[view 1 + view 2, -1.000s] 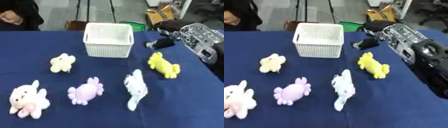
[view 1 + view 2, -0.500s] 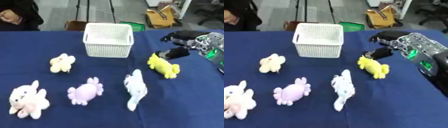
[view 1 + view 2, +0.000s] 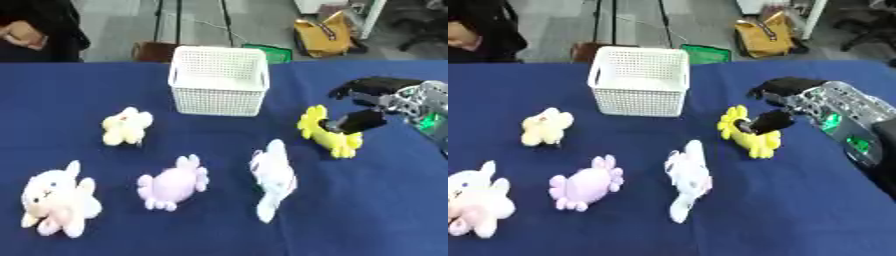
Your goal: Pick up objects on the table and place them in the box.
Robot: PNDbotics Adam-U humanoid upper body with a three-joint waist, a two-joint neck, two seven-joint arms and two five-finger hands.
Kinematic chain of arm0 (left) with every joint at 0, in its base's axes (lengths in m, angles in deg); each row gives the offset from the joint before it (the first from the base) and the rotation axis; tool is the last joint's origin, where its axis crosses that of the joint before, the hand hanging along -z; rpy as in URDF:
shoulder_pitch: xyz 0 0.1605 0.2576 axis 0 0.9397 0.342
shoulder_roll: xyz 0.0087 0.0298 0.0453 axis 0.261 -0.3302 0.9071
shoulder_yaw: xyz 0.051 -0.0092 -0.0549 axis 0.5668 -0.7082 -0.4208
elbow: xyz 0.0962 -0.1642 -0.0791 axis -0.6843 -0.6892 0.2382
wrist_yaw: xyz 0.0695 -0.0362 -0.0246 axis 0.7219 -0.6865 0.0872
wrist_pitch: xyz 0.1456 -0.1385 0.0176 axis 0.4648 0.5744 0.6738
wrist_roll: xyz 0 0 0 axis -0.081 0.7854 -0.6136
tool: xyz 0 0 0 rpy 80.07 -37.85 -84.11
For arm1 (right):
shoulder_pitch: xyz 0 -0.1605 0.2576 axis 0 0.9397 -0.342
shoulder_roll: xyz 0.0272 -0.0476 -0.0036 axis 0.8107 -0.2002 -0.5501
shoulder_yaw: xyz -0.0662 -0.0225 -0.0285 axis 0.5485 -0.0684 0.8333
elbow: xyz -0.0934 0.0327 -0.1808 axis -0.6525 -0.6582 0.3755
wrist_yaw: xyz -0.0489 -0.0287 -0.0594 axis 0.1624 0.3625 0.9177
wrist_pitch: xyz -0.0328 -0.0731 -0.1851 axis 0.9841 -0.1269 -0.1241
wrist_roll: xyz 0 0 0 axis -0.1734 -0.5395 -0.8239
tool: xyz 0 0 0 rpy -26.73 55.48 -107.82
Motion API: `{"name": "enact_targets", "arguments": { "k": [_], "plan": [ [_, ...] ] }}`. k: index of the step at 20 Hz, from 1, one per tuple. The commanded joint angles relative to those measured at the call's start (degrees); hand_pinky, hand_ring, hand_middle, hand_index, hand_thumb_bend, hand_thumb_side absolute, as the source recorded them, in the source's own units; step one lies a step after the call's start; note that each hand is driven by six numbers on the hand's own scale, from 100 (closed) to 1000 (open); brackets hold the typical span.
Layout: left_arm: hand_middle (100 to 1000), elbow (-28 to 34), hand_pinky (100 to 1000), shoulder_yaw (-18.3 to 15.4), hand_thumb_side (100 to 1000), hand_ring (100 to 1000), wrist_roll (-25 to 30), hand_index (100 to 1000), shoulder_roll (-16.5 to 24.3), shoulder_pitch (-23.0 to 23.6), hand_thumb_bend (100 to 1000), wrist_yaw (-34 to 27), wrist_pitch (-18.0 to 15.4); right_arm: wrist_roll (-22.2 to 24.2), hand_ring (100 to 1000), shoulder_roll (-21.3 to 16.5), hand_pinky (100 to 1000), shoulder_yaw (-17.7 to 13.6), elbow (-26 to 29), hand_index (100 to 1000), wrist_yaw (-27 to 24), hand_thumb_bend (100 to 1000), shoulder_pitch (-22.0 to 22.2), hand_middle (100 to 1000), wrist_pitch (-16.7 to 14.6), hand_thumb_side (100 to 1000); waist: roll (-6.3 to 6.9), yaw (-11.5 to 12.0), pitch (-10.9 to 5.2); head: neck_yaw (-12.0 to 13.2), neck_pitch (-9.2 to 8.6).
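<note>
While the right arm reaches in from the right edge, its right hand (image 3: pixel 779 109) sits just over the yellow plush toy (image 3: pixel 745 132), dark thumb touching the toy's upper side and the other fingers arched above it, spread and not closed round anything. That yellow toy lies on the blue table (image 3: pixel 385 200), to the right of the white basket (image 3: pixel 219 80) and a little nearer the robot.

Counting outward, I see five soft toys in all: the yellow one, one white long-bodied plush (image 3: pixel 273 177) near the middle, one lilac plush (image 3: pixel 172 183) left of it, one pale cream plush (image 3: pixel 126 125) left of the basket, and one white and pink bunny (image 3: pixel 58 199) at the near left. One basket stands upright at the far middle, nothing visible inside.

More of the silver forearm with its green lights shows in the right eye view, while the left eye view shows the bunny whole. No left hand appears in either.
</note>
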Motion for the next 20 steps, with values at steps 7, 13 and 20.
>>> {"name": "enact_targets", "arguments": {
  "k": [7, 13, 20],
  "plan": [
    [878, 1.0, 783, 0.2, 703, 871, -3.2, 881, 0.6, -0.7, 100, -0.3, -3.5, -1.9, 979, 0.8, 933, -0.9, -3.9, 972, 1.9, 404, -0.5, 880, -1.6, 796, 0.14, 0.1, -0.78, -0.3, -0.86],
    [878, 1.0, 783, 0.2, 705, 871, -3.3, 880, 0.5, -0.8, 100, -0.4, -3.5, -1.7, 979, 2.0, 933, -0.7, -6.6, 969, 2.6, 406, -0.4, 878, -3.1, 797, 0.14, 0.2, -0.72, -0.2, -1.01],
    [878, 1.0, 783, 0.2, 707, 871, -3.2, 878, 0.5, -0.9, 100, -0.5, -3.5, -2.4, 978, 2.6, 936, -0.7, -8.6, 968, 5.7, 371, -0.4, 881, -4.4, 815, 0.01, 0.3, -0.61, -0.4, -1.09]
  ]
}}
